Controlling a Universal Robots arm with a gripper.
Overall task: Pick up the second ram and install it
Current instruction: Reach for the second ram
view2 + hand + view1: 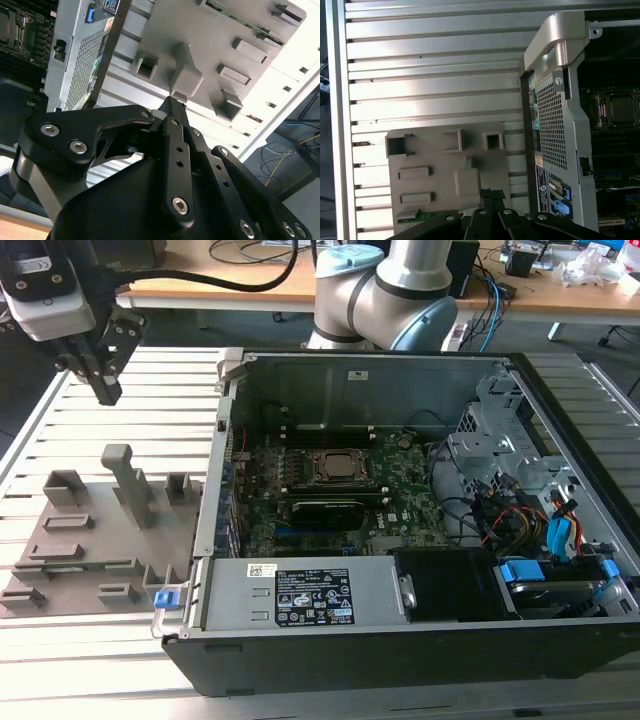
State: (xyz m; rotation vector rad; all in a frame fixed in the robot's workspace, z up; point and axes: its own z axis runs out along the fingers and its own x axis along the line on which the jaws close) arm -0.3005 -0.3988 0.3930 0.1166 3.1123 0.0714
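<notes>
Table (pixel 100 660): grey metal slats, long and flat
Desk (pixel 250 288): brown wood, far back
Wires (pixel 487 310): blue and black, by desk
Floor (pixel 580 337): dark grey
Light: bright on slats

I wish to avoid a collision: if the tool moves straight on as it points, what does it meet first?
The tool would probably meet the grey fixture, near its tall block; depth is unclear.

The second ram (pixel 427 216), a thin green board, lies along the grey tray's (pixel 445 205) edge.
</notes>
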